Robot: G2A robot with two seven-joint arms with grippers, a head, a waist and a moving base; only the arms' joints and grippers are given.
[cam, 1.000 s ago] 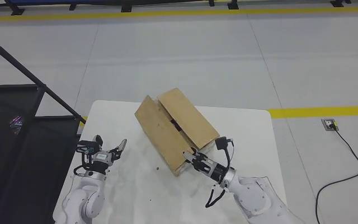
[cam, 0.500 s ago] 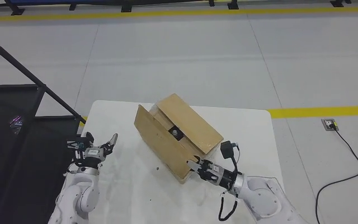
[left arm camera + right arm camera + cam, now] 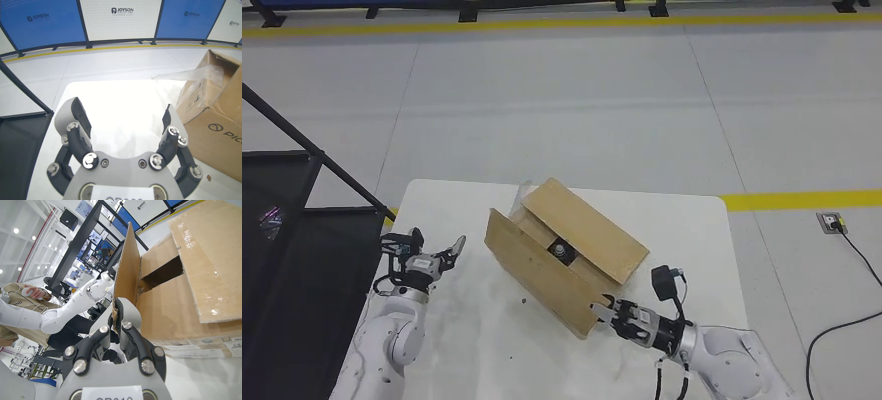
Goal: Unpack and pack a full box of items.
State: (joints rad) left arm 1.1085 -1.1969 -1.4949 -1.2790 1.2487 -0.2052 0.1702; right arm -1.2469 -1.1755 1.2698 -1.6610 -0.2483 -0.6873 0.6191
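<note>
Observer: Progress on the box?

Robot: Early. It sits mid-table, skewed to the edges. The near flap stands up on edge. My right gripper is pinched tight on the flap's corner, with a pad on either side of the cardboard. The far flap lies over the top, with glossy tape on it.

Observer: Anything out?

Robot: No item on the table that I can see. Through the gap between the flaps I see one small dark round item, and I cannot tell what it is. The rest of the contents are hidden.

Observer: Other hand?

Robot: My left gripper is spread wide and holds nothing. It hovers over bare table just beside the box's nearer end. A loose strip of clear tape juts from that end.

Observer: Remaining?

Robot: Nearly all of it, by my reckoning. I need to fold the near flap right back and lift the far one. Then every item comes out, goes back in, and the box gets closed. Opening is partway, and unpacking is not begun.
</note>
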